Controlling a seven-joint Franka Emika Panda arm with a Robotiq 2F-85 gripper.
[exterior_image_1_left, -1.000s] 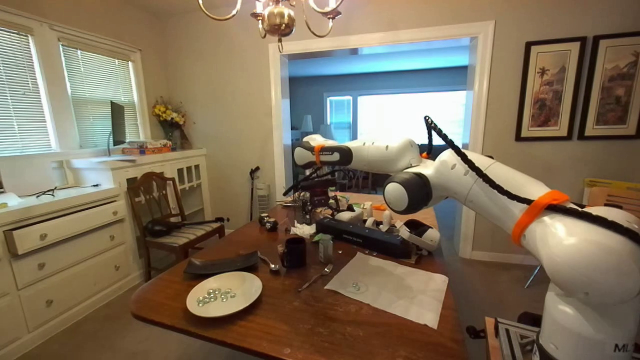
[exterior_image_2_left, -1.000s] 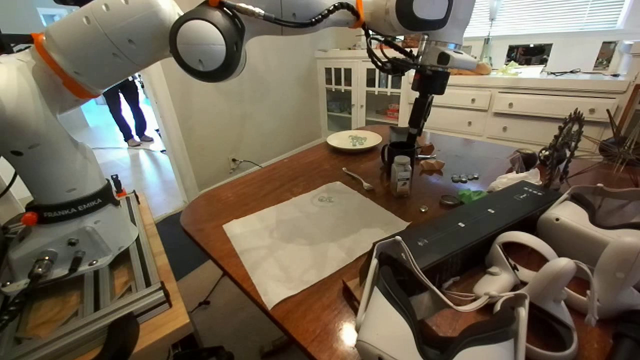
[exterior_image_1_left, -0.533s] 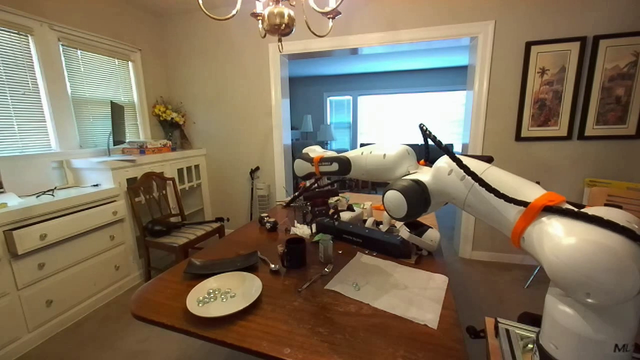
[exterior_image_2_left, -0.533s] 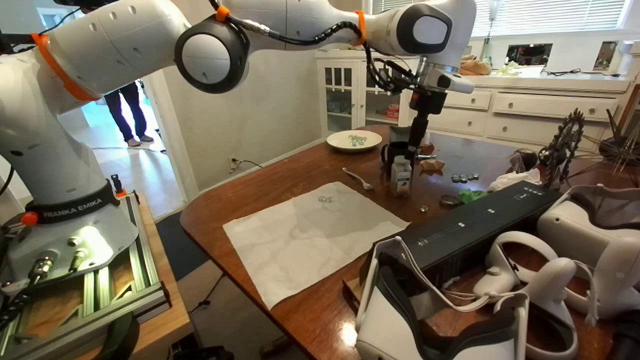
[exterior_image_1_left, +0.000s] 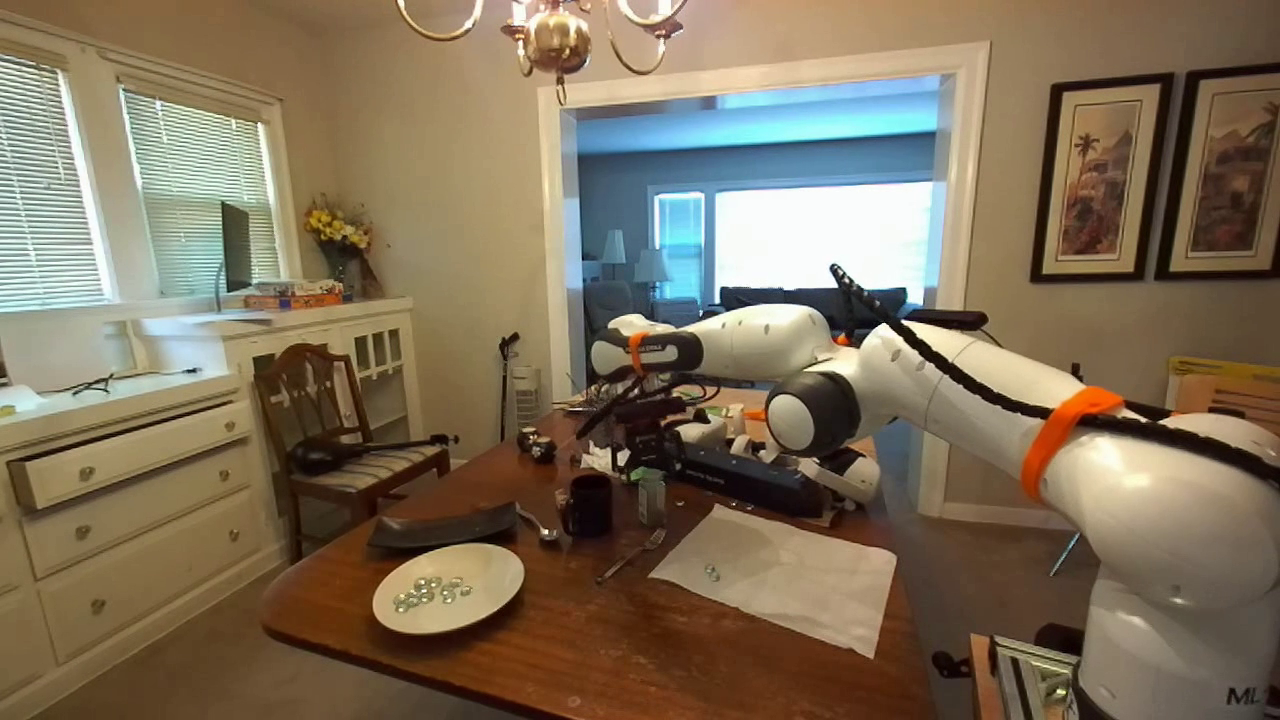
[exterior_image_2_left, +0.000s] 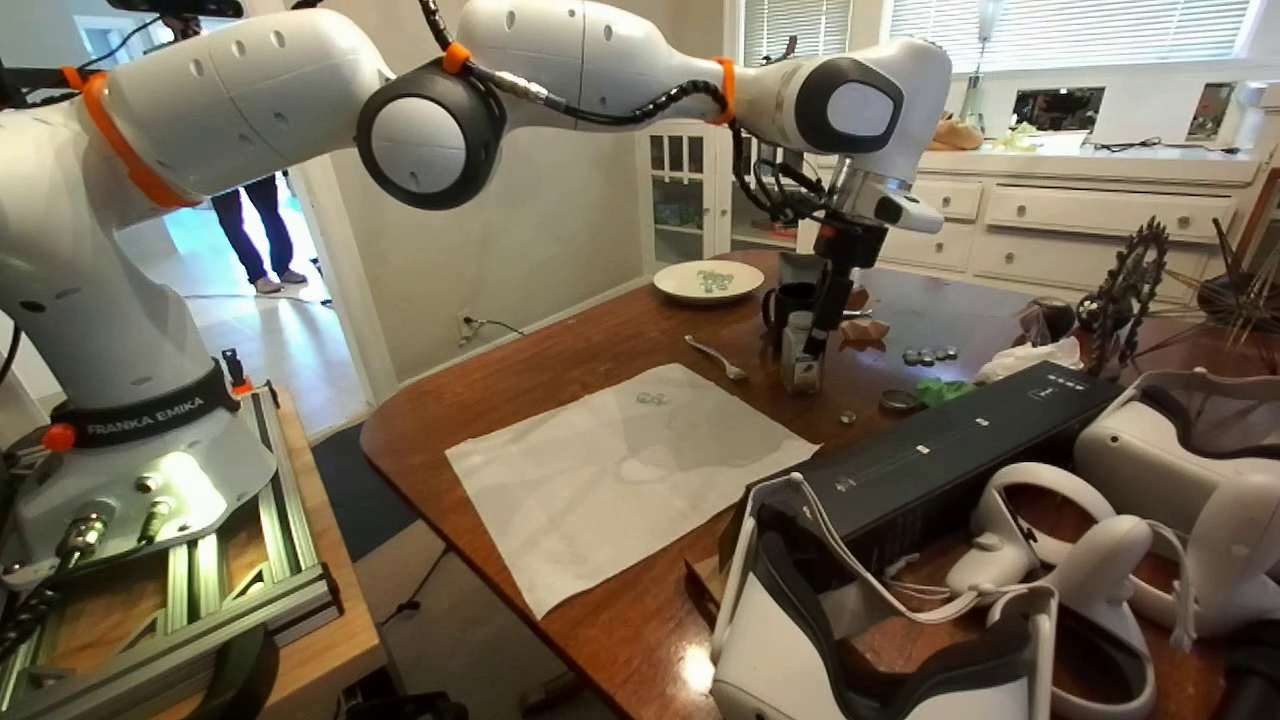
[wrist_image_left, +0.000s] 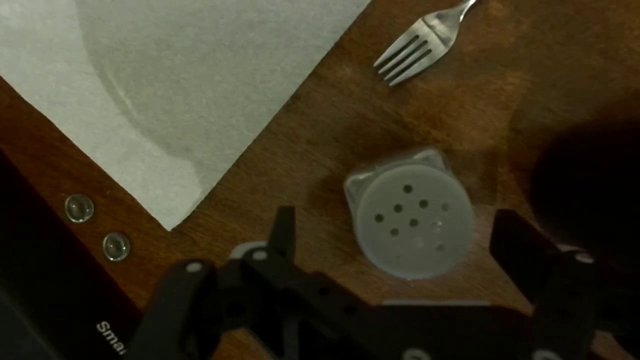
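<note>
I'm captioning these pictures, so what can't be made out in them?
Pale shaker bottle with round perforated lid: label too small to read in an exterior view.
Silver metal fork: handle's end cut off by the wrist view's top edge.
Dark-trousered person: upper body hidden by white robot arm in an exterior view.

In the wrist view, the edge cuts the fork (wrist_image_left: 432, 37) at one o'clock and the dark mug (wrist_image_left: 590, 185) at three o'clock. In an exterior view, toward three o'clock, the gripper (exterior_image_2_left: 814, 343) hides part of the jar (exterior_image_2_left: 798, 374).
</note>
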